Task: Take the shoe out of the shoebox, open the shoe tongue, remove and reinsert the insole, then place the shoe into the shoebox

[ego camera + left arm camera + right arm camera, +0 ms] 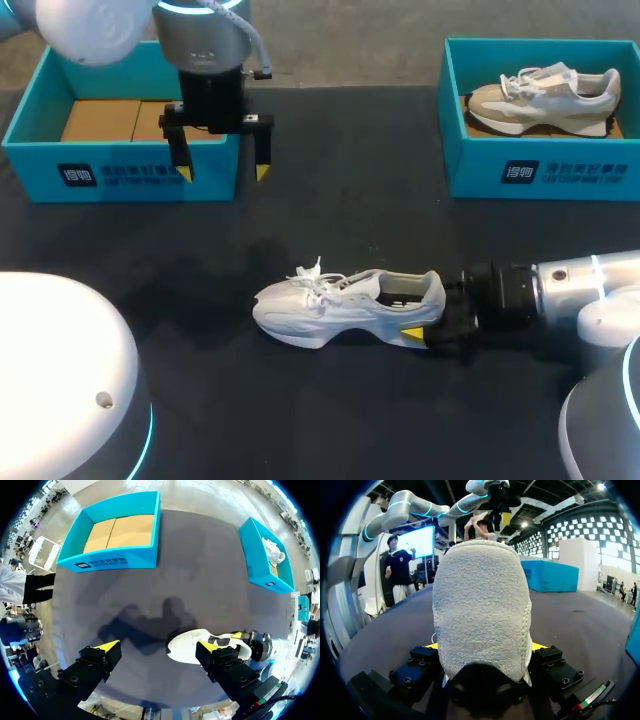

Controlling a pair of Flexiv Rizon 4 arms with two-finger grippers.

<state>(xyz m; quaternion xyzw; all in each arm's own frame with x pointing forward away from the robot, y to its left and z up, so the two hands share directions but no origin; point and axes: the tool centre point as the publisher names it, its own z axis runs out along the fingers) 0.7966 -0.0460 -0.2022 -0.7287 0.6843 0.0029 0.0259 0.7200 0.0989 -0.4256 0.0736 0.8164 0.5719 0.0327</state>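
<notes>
A white shoe [350, 305] stands on its sole in the middle of the dark table, toe to the left, laces loose. My right gripper [425, 317] comes in from the right and is shut on its heel. In the right wrist view the heel [480, 605] fills the gap, with a yellow tip pressed on each side of it at the right gripper [484, 647]. My left gripper [223, 170] hangs open and empty above the table, in front of the left shoebox [120, 175]. From the left gripper [157, 647] the shoe [187, 647] is seen below.
The left teal shoebox [115, 560] holds only a cardboard floor. A second teal shoebox [540, 170] at the back right holds a beige and white shoe [540, 100]. Bare table lies between the boxes and in front of the shoe.
</notes>
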